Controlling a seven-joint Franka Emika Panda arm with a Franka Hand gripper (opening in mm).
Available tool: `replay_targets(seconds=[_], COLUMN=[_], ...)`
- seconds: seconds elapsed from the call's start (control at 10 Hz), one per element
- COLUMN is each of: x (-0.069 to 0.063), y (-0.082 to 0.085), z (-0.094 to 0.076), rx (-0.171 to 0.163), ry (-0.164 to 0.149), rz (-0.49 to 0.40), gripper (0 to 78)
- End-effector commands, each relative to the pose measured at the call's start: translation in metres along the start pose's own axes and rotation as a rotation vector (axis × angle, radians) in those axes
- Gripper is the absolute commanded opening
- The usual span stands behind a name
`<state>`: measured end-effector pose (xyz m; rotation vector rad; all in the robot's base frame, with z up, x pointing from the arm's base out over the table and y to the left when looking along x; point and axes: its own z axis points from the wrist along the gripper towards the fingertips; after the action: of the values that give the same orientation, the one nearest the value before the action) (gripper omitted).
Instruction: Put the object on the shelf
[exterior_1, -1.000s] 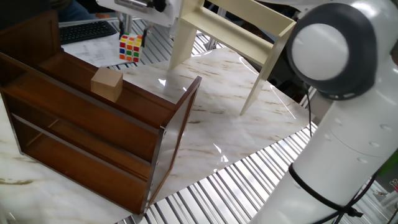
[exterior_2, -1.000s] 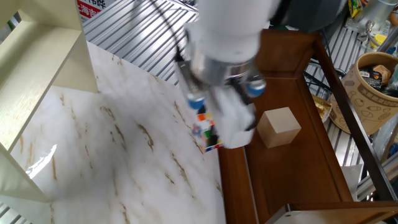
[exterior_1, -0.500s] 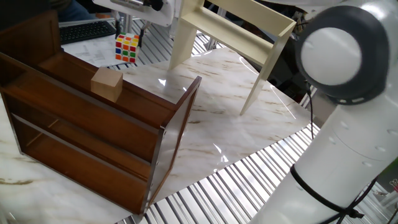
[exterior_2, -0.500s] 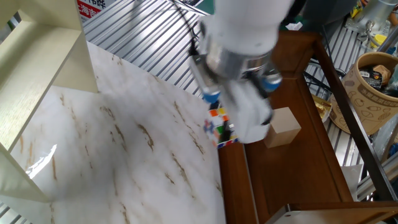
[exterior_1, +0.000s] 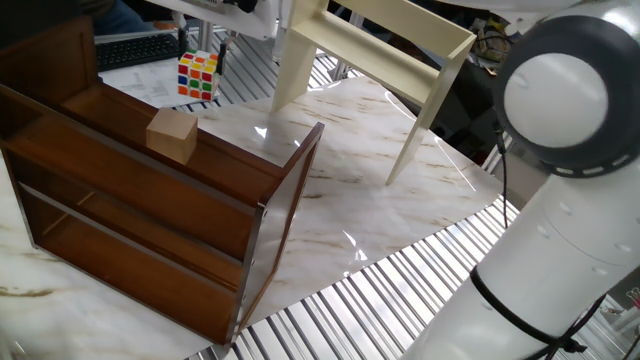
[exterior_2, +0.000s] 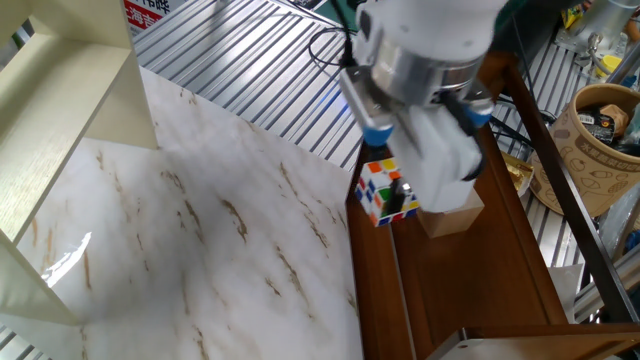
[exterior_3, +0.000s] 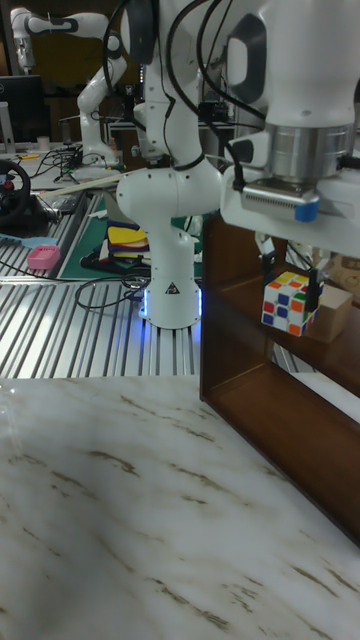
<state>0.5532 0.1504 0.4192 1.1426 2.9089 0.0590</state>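
Multicoloured, the Rubik's cube (exterior_2: 386, 192) hangs clamped in the gripper (exterior_2: 392, 190), carried within a second from the marble table's (exterior_2: 190, 250) edge to above the brown shelf (exterior_2: 470, 270), beside a tan wooden block (exterior_2: 450, 205); release does not look close.

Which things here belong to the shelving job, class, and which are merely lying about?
Job: Rubik's cube, held in the gripper; dark brown shelf.
Lying about: tan wooden block; cream frame; keyboard.
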Motion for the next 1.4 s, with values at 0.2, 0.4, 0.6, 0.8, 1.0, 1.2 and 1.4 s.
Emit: replay_targets(seconds=[0.2,0.4,0.6,0.8,1.0,1.2,1.4], x=[0.012,0.02,0.029,0.044,0.05,0.054,0.055], y=[-0.001,-0.002,-0.002,-0.002,-0.005,-0.009,-0.01], z=[-0.007,-0.012,-0.016,-0.019,-0.016,-0.012,-0.011], rx=[-0.01,-0.016,-0.015,-0.014,-0.018,-0.021,-0.017], ry=[0.006,0.011,0.011,0.01,0.005,0.001,0.002], rz=[0.001,0.004,0.018,0.045,0.052,0.06,0.071], gripper=[1.0,1.0,1.0,1.0,1.0,1.0,1.0])
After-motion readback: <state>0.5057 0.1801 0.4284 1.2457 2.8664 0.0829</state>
